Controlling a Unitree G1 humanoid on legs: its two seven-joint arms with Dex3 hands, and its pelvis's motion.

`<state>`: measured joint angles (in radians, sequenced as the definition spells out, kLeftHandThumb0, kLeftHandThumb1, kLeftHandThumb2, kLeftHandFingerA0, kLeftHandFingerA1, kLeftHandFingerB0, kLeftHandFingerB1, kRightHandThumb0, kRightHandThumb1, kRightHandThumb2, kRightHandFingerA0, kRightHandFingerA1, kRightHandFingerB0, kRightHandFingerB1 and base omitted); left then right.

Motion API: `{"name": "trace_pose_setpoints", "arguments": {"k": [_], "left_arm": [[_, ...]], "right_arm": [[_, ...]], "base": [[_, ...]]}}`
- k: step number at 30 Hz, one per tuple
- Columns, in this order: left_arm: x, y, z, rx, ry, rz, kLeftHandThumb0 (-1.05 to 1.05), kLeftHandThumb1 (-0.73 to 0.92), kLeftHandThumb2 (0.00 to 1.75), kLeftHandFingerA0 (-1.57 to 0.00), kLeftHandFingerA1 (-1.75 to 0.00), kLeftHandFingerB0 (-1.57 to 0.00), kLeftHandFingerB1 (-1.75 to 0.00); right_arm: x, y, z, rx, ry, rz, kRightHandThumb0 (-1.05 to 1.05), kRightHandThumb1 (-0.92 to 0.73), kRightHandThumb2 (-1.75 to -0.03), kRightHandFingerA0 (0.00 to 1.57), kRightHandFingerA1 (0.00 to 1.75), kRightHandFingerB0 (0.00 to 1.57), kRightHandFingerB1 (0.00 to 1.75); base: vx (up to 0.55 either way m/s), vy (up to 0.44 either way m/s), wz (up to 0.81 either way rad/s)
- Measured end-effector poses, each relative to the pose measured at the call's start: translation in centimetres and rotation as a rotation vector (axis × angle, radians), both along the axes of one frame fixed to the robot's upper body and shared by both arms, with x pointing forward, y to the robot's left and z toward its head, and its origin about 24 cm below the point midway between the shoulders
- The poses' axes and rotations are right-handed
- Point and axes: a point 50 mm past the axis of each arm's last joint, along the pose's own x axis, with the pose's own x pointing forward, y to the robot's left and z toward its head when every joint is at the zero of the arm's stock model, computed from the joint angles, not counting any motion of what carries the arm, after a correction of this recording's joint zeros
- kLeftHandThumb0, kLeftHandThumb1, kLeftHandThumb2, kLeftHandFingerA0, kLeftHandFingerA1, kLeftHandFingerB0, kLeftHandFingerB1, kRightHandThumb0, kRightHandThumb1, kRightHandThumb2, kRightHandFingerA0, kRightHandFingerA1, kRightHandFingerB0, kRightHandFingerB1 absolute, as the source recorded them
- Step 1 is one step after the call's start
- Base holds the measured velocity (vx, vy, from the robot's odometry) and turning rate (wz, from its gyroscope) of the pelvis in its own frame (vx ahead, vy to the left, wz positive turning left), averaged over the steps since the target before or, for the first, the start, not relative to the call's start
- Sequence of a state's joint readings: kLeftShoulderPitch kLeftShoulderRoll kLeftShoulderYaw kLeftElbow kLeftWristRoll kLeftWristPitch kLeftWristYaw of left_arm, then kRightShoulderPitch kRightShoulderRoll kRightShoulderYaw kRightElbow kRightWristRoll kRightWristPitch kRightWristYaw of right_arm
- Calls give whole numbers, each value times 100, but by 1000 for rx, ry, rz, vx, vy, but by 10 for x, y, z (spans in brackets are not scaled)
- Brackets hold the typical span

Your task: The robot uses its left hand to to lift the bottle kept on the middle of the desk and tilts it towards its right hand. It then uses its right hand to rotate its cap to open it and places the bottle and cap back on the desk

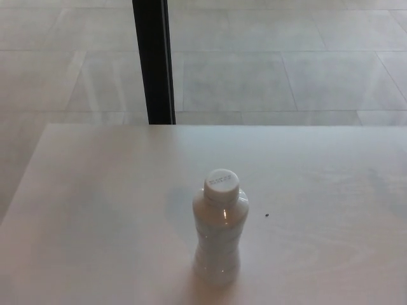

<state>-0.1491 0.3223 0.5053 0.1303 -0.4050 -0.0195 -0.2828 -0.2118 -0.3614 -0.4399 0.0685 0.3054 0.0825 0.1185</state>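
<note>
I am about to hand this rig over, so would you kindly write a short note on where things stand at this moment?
Hands: neither the left nor the right hand shows in the head view.
Things: the white bottle stands upright near the middle of the pale desk, with its white cap on top. A small dark speck lies on the desk just to the bottle's right, apart from it.
Done: nothing; the bottle is untouched.
Left: lift the bottle with the left hand, tilt it toward the right hand, twist the cap off, then set bottle and cap back on the desk.
</note>
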Motion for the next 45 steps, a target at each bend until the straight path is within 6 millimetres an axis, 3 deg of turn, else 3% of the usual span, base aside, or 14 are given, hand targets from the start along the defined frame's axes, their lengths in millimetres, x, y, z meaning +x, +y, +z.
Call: {"name": "trace_pose_setpoints", "arguments": {"k": [8,13,17,18,19,20,22,23,25,26,29,30,32,45], "left_arm": [[19,-78,7,44,7,-261,-79,62,106,0,-42,0,-32],[19,-100,2,22,49,-313,-76,58,101,0,-54,-7,-44],[16,-119,-14,-20,118,-355,-78,59,101,-3,-51,-5,-39],[16,-124,-18,-27,134,-365,-79,80,64,0,-51,-7,-36],[14,-137,-29,-46,178,-397,-79,80,64,0,-51,-7,-36],[14,-142,-35,-48,200,-406,-90,62,105,0,-44,-8,-37],[14,-152,-46,-49,245,-422,-90,64,108,0,-39,0,-31],[14,-156,-52,-45,267,-428,-86,82,65,0,-28,0,-27],[13,-161,-60,-23,308,-440,-86,82,65,0,-28,0,-27],[13,-163,-63,-10,322,-444,-105,70,110,0,-19,0,-5],[12,-169,-69,71,364,-484,-101,60,101,0,-24,0,-7],[11,-171,-72,111,381,-504,-94,52,84,0,-15,0,-1],[9,-175,-75,170,404,-533,-99,56,99,0,-26,0,-6],[8,-201,-84,471,474,-646,-103,56,99,0,-22,0,0]], "right_arm": [[15,69,1,-18,-3,233,-75,-88,-67,24,47,23,29],[19,84,6,-32,-2,274,-76,-88,-67,25,48,26,31],[20,92,6,-17,7,286,-77,-85,-66,28,51,28,30],[20,94,5,-11,9,290,-77,-84,-67,30,52,30,30],[21,100,3,3,19,305,-77,-84,-67,30,52,30,30],[22,103,2,10,25,309,-77,-84,-66,32,52,32,30],[22,107,-1,30,37,312,-77,-84,-66,33,53,35,31],[23,109,-2,37,42,314,-75,-83,-66,34,56,38,32],[23,111,-4,50,52,315,-75,-83,-66,34,56,38,32],[23,113,-5,56,55,316,-75,-83,-66,37,57,39,32],[24,116,-6,64,60,315,-79,-69,-78,37,59,37,39],[24,116,-7,67,63,313,-78,-71,-74,38,58,38,37],[24,117,-7,69,65,309,-72,-81,-65,39,59,42,33],[26,123,-8,84,64,281,-69,-80,-65,42,63,44,34]], "base": [[0,0,0],[0,0,0],[0,0,0],[0,0,0],[0,0,0],[0,0,0],[0,0,0],[0,0,0],[0,0,0],[0,0,0],[0,0,0],[0,0,0],[0,0,0],[0,0,0]]}}
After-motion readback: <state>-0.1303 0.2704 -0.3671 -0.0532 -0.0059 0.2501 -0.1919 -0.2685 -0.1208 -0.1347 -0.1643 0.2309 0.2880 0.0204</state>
